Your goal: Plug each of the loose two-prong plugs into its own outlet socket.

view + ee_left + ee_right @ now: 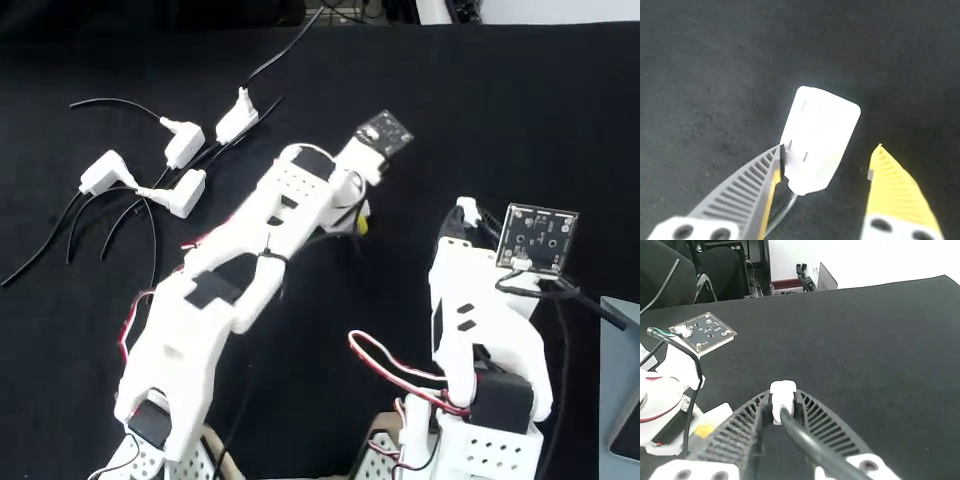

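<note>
On the black cloth a white outlet socket (pixel 820 142) with two slots lies between the fingers of my left gripper (pixel 831 147), which is open. The grey finger (pixel 757 180) touches the socket's edge and the yellow finger (pixel 892 185) stands apart from it. My right gripper (pixel 784 392) is shut on a small white plug (pixel 783 402), whose black cable (pixel 810 445) trails back between the fingers. In the high view the left arm (pixel 270 225) stretches to mid-table, and the right arm (pixel 480 320) is folded at the right.
Several white plugs and sockets (pixel 183 142) with black cables (pixel 110 215) lie at the far left of the table. A grey box (pixel 622 370) stands at the right edge. The left arm's camera board (pixel 705 332) sits close beside my right gripper.
</note>
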